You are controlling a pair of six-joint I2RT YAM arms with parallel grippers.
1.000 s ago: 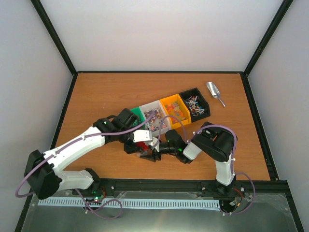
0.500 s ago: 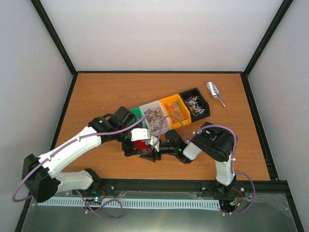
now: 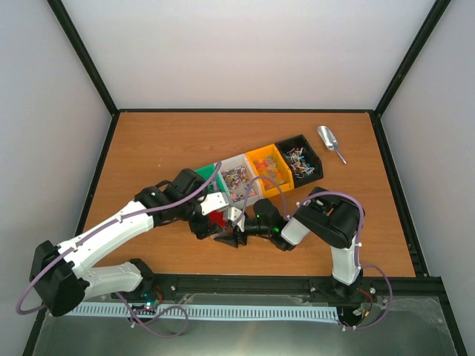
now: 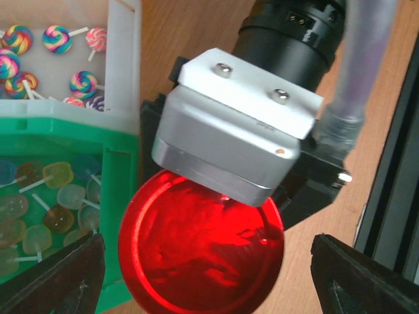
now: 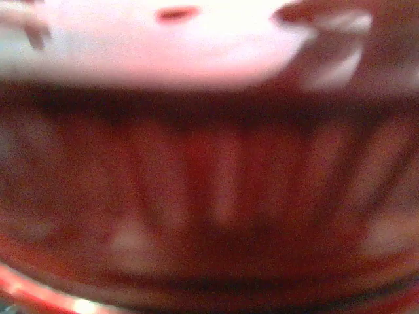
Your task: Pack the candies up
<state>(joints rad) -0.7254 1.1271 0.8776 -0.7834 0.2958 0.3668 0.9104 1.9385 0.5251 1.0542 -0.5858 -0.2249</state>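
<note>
The candies are small lollipops lying in a row of bins: swirled ones in the white bin [image 4: 124, 78] and pale ones in the green bin [image 4: 78, 134]. From above I see the green [image 3: 200, 173], white [image 3: 236, 180], orange [image 3: 269, 166] and black [image 3: 300, 159] bins. A red round lid [image 4: 203, 248] sits just in front of the green bin. My right gripper [image 3: 231, 236] reaches in from the right and closes around the clear jar under the lid, which fills the right wrist view [image 5: 209, 183]. My left gripper [image 4: 216, 281] hangs open above the lid, its fingers [image 4: 62, 275] clear of it.
A silver metal scoop [image 3: 328, 141] lies at the back right beside the black bin. The two arms crowd together at the front of the wooden table [image 3: 148, 141], whose near edge is a black rail [image 3: 297, 282].
My left arm has turned its wrist a little, its gripper staying almost in place. The right arm and the red lid have not moved.
</note>
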